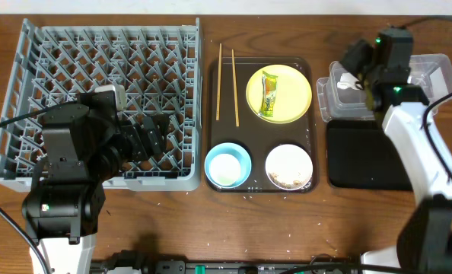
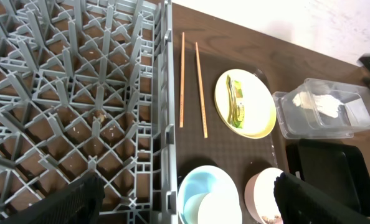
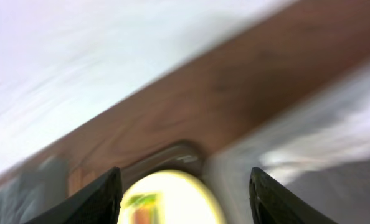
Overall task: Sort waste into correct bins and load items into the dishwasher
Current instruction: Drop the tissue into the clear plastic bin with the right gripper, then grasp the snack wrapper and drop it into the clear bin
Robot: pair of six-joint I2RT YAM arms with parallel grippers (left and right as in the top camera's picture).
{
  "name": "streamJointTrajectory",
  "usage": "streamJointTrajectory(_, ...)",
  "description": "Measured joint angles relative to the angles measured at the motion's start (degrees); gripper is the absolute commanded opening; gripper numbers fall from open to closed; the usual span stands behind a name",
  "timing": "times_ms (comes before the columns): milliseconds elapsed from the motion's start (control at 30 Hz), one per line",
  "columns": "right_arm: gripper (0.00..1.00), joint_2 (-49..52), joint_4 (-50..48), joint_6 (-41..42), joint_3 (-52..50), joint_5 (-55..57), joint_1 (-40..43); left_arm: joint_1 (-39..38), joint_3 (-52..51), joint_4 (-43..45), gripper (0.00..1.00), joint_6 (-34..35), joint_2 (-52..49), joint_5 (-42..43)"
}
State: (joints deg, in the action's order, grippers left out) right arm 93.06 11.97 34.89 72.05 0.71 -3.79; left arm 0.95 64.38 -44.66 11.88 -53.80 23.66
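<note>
The crumpled white napkin (image 1: pixel 350 82) (image 2: pixel 327 104) lies in the clear tub (image 1: pixel 439 72) (image 2: pixel 297 124). My right gripper (image 1: pixel 355 65) (image 3: pixel 185 193) hangs over that tub's left end, open, with nothing between its fingers. The green-and-yellow sachet (image 1: pixel 268 95) (image 2: pixel 236 102) rests on the yellow plate (image 1: pixel 291 95) (image 2: pixel 256 109). Two chopsticks (image 1: pixel 226 72) (image 2: pixel 191 81) lie beside the plate. The blue bowl (image 1: pixel 227 164) (image 2: pixel 203 190) and the white bowl (image 1: pixel 289 166) (image 2: pixel 263 193), which holds food scraps, sit in front. My left gripper (image 1: pixel 154 133) (image 2: pixel 188 196) is open and empty above the grey rack's (image 1: pixel 97 61) front right corner.
Plate, bowls and chopsticks all sit on a dark brown serving tray (image 1: pixel 245 125) between the rack and the bins. The shallow black tray (image 1: pixel 363 156) (image 2: pixel 334 174) lies just in front of the clear tub. A few rice grains dot the table near its front edge.
</note>
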Motion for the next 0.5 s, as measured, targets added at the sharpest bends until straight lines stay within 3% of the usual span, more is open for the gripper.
streamJointTrajectory(133, 0.50, -2.7, 2.9, -13.6, 0.5, -0.8, -11.5, 0.0, 0.0, 0.0, 0.88, 0.0, 0.0, 0.0)
streamJointTrajectory(333, 0.37, 10.8, -3.1, -20.5, 0.5, 6.6, -19.2, 0.0, 0.0, 0.1, 0.88, 0.0, 0.0, 0.0)
streamJointTrajectory(500, 0.41, 22.1, -10.8, -21.9, 0.3, 8.4, -19.0, 0.0, 0.0, 0.0, 0.88, 0.0, 0.0, 0.0)
